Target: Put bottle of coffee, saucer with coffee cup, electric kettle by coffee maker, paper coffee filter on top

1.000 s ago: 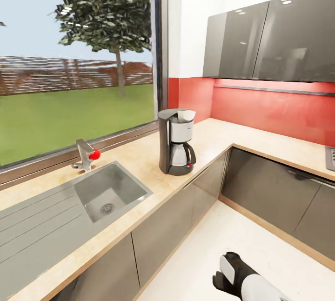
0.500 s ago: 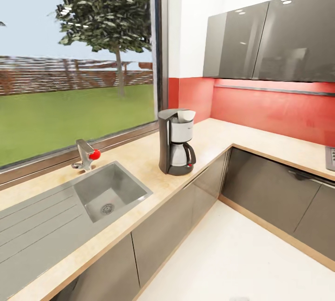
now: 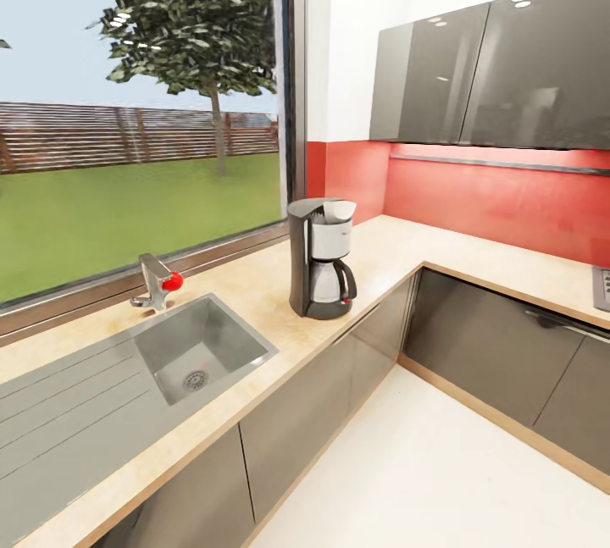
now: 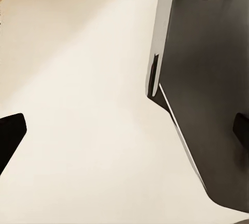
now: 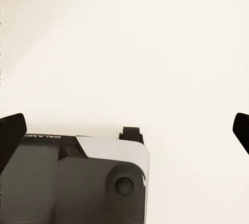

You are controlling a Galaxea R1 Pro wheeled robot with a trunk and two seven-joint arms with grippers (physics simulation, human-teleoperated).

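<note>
The black and silver coffee maker (image 3: 320, 258) stands upright on the beige countertop (image 3: 254, 294), right of the sink and near the counter's inner corner. A white piece shows at its top. In the left wrist view my left gripper (image 4: 124, 133) hangs over the pale floor beside my own dark base, its fingertips (image 4: 9, 133) far apart and holding nothing. In the right wrist view my right gripper (image 5: 124, 133) is likewise open and empty, its fingertips (image 5: 10, 133) wide apart above the floor and my base.
A steel sink (image 3: 199, 345) with a red-knobbed faucet (image 3: 157, 281) lies left of the coffee maker, under a big window. Grey wall cabinets (image 3: 491, 65) hang over the red backsplash. A hob edge (image 3: 601, 287) shows far right. White floor (image 3: 440, 463) fills the corner between the cabinets.
My right arm, which showed at the bottom of the head view a second ago, has dropped out of that view. The counter and coffee maker have not moved.
</note>
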